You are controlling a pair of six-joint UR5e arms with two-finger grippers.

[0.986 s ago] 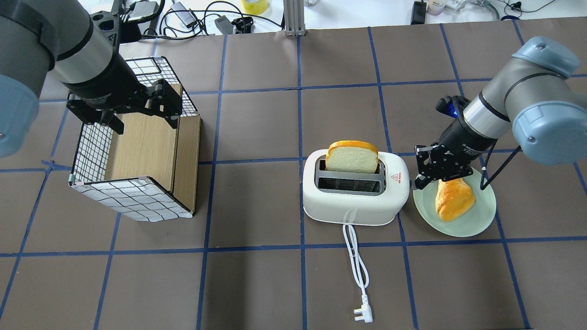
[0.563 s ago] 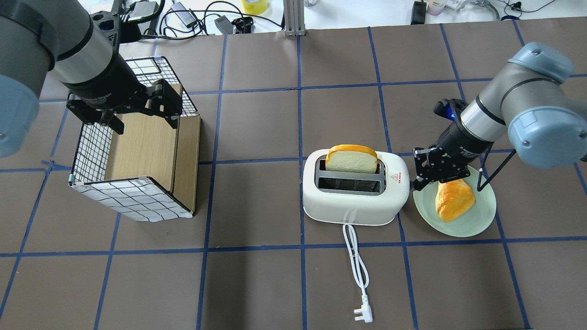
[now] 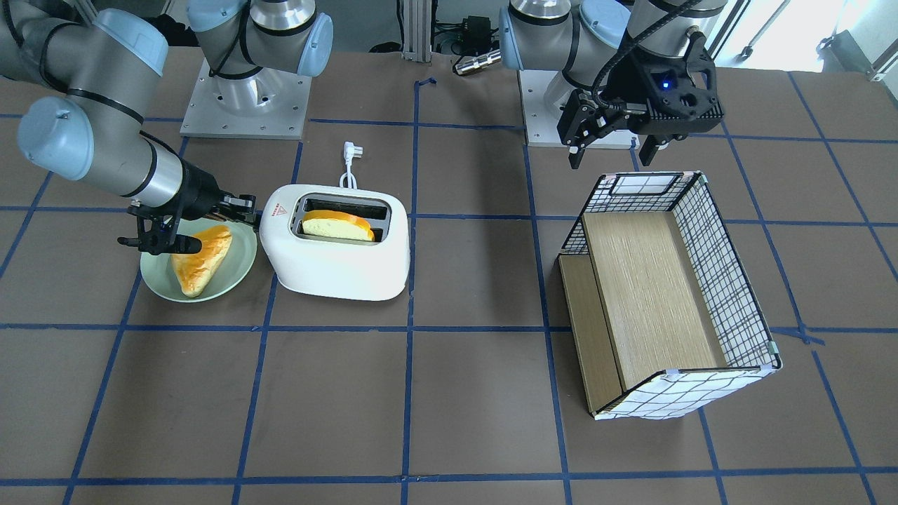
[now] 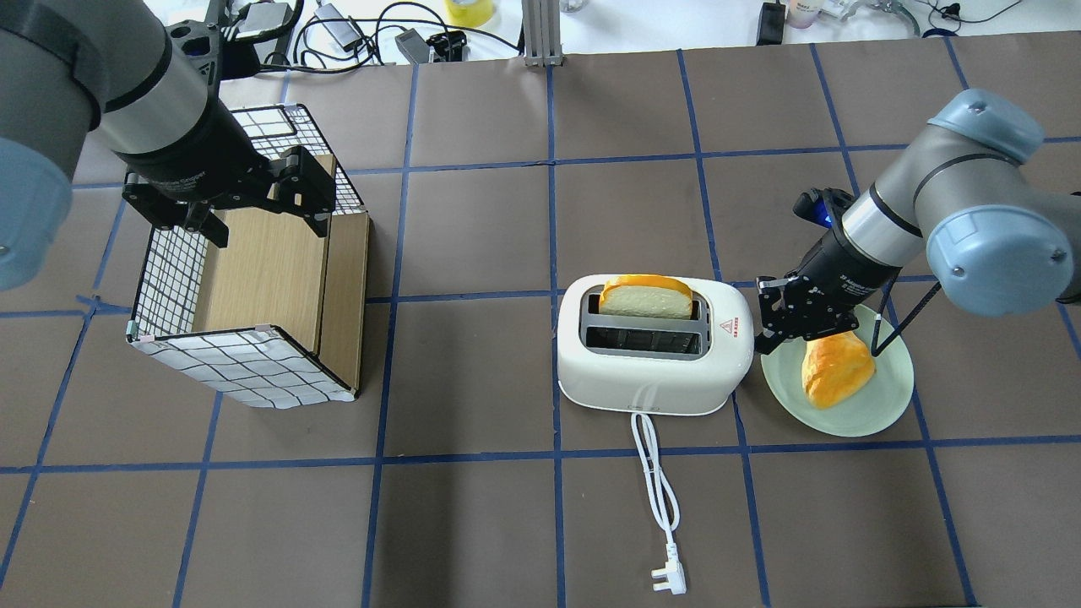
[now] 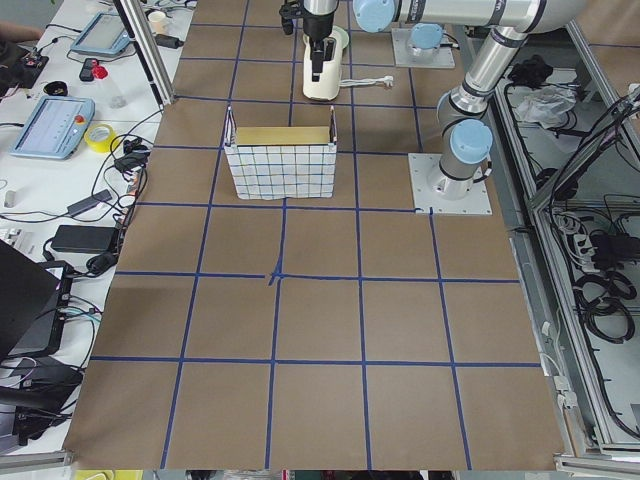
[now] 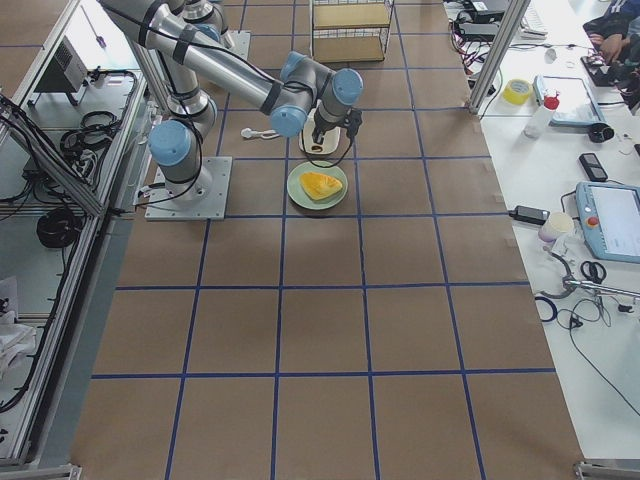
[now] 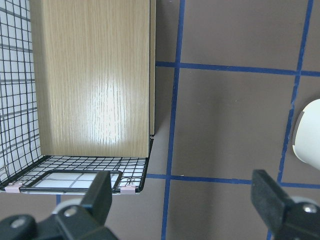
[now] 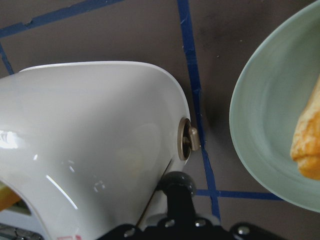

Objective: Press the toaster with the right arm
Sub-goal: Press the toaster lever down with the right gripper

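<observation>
The white toaster point(image 4: 650, 371) stands mid-table with a slice of bread point(image 4: 646, 297) sunk low in its far slot; it also shows in the front view point(image 3: 337, 270). My right gripper point(image 4: 767, 336) is shut, its tip against the toaster's right end. In the right wrist view the closed fingertips point(image 8: 177, 186) touch the toaster's end wall point(image 8: 100, 140) just below a brown knob point(image 8: 188, 142); what they press on is hidden. My left gripper point(image 4: 266, 226) is open and empty above the grid-patterned box point(image 4: 253, 279), far from the toaster.
A pale green plate point(image 4: 882, 405) with a wedge of bread point(image 4: 836, 365) lies right of the toaster, under my right wrist. The toaster's white cord and plug point(image 4: 667, 578) trail toward the near edge. Cables and devices lie along the far table edge.
My right gripper has moved slightly down along the toaster's end. The bread slice has sunk lower into its slot. The left arm has not moved.
</observation>
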